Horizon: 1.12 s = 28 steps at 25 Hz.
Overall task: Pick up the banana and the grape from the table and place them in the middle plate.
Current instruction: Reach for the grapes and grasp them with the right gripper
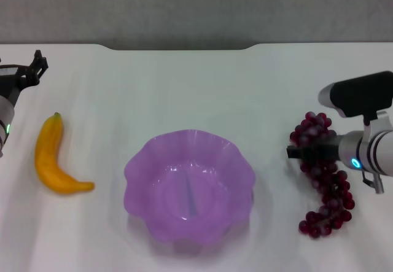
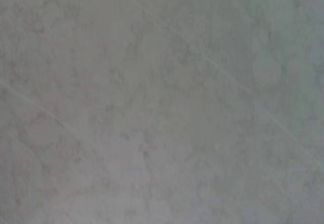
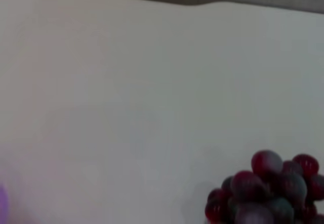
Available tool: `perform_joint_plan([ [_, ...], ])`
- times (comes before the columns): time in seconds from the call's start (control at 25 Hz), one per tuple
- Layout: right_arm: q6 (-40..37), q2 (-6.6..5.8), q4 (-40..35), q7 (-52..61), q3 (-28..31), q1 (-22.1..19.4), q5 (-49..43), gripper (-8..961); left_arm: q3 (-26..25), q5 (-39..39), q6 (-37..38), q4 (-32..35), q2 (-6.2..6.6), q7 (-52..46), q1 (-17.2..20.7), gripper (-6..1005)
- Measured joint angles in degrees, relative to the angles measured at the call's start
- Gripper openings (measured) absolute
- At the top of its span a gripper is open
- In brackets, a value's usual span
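The yellow banana (image 1: 51,164) lies on the white table (image 1: 196,88) at the left, its green stem tip pointing away from me. The purple scalloped middle plate (image 1: 140,164) stands empty at the centre front. The bunch of dark red grapes (image 1: 328,192) lies on the table at the right. It also shows in the right wrist view (image 3: 268,188). My right gripper (image 1: 302,152) is down at the upper part of the bunch, reaching in from the right. My left gripper (image 1: 38,64) is open and empty at the far left, behind the banana.
The table's grey back edge (image 1: 184,46) runs across the far side. Bare tabletop lies between the plate and each fruit. The left wrist view shows only a blurred pale surface.
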Motion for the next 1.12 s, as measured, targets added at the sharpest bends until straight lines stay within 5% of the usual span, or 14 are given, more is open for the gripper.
perform_joint_plan([
  [0.84,-4.3,0.29,5.1,0.2,-3.6,0.4,0.1,877,0.0,0.0,0.0,0.0,-0.19,0.0,-0.4,893],
  [1.12,-6.8,0.31,5.1,0.3,-3.9,-0.2,1.2,781,0.0,0.0,0.0,0.0,-0.17,0.0,-0.4,893],
])
